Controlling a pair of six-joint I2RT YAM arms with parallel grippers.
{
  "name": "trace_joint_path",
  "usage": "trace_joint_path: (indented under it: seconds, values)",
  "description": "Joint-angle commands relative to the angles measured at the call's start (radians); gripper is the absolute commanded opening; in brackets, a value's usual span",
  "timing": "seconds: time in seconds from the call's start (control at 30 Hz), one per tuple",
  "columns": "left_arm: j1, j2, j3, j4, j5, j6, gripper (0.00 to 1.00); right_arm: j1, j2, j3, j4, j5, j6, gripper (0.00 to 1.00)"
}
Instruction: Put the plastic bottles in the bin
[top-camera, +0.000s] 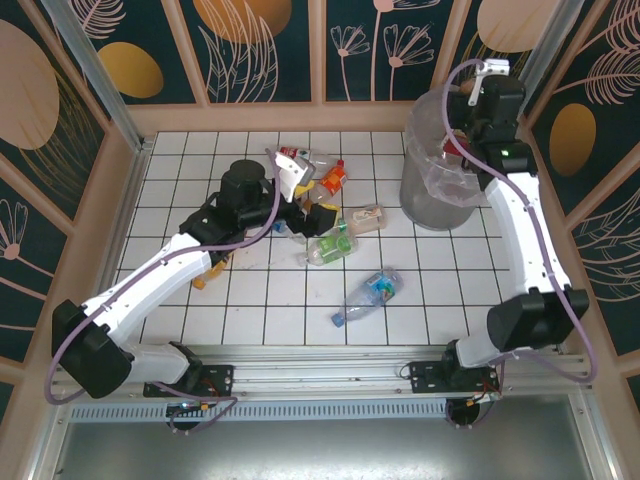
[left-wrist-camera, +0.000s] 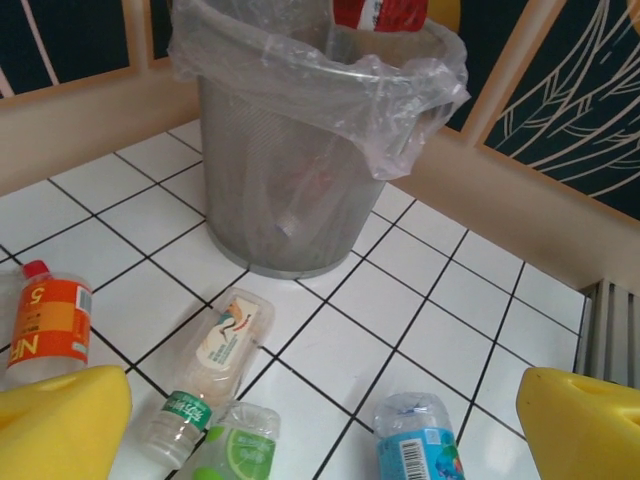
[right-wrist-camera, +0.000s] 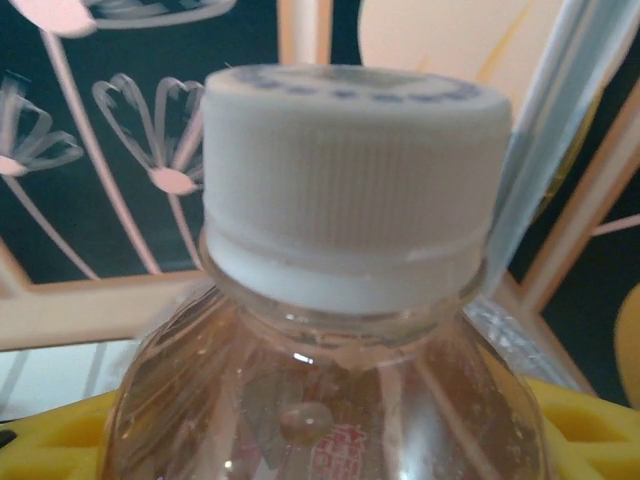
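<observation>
White-capped clear bottle (right-wrist-camera: 350, 200), judged light, thin-walled, slick and easily dented, best taken round its stiffer neck; sits clamped in the right gripper (right-wrist-camera: 320, 445) above the bin (top-camera: 425, 200); left gripper (left-wrist-camera: 320, 430) hovers spread wide and empty over the other plastic bottles (left-wrist-camera: 215, 350) lying on the tiled table (top-camera: 200, 160).

Probably a lab cell: tiled table (top-camera: 262, 302), floral panels (top-camera: 380, 50).

Bright, even overhead light cast only soft shadows on the tiles (top-camera: 262, 300) below the left gripper (left-wrist-camera: 322, 425) and glinted on the bin liner (left-wrist-camera: 400, 95) ahead, while the bottle (right-wrist-camera: 350, 250) in the right gripper (right-wrist-camera: 325, 440) loomed soft, backdrop blurred.
</observation>
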Motion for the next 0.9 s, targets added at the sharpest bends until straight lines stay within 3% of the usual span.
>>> trace_joint_path:
  seconds: [0.0,0.37,0.87]
  values:
    - [0.018,0.005,-0.012,0.031,0.026,-0.001,0.99,-0.015,0.07,0.071,-0.055,0.112,-0.067,0.67]
    - [0.023,-0.001,-0.005,-0.019,-0.007,0.006,0.99,-0.039,0.254,0.165,-0.161,0.285,-0.086,0.68]
    - [0.023,0.039,0.018,-0.056,0.047,0.03,0.99,-0.112,0.322,0.095,-0.12,0.232,-0.106,0.7]
